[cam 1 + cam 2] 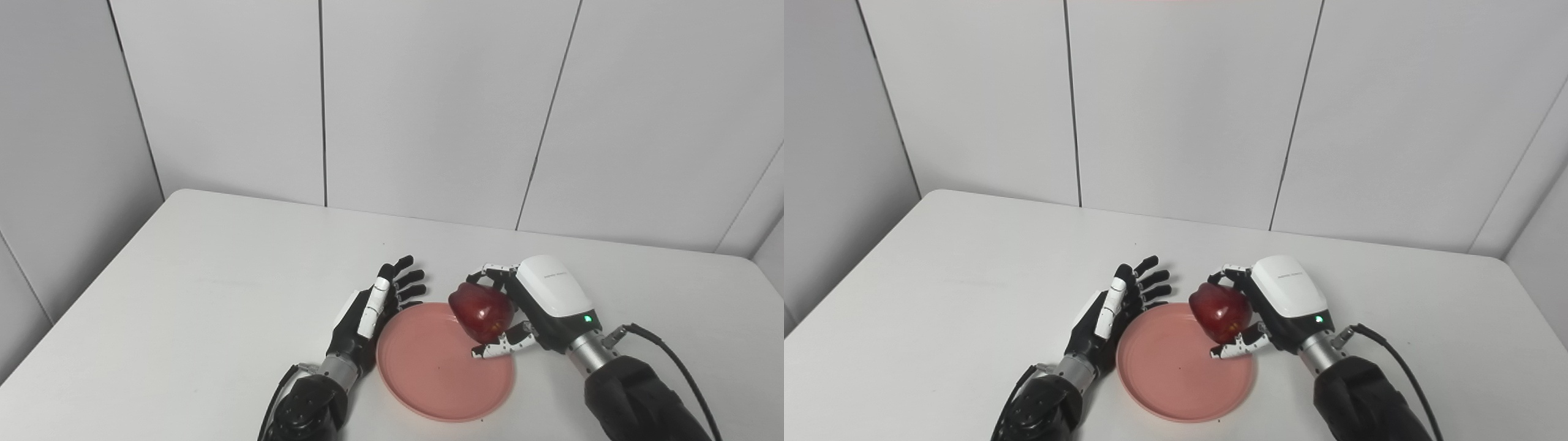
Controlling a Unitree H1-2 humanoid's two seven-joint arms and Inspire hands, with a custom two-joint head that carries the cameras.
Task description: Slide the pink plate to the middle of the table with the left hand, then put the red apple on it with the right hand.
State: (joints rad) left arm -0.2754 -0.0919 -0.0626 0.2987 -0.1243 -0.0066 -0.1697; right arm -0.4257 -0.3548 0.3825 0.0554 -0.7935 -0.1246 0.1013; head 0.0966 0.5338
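A pink plate [429,373] lies flat on the white table [202,306], near the front edge and about midway across. My right hand [539,306] is shut on a dark red apple [481,311], held just above the plate's far right part. The hand's fingers wrap the apple from behind, the thumb from in front. My left hand [373,309] stands open on edge at the plate's left rim, fingers spread and pointing away from me; whether it touches the rim is unclear.
Grey wall panels [429,110] stand behind the table's far edge. A black cable [667,355] loops from the right wrist. Bare tabletop stretches to the left, right and back.
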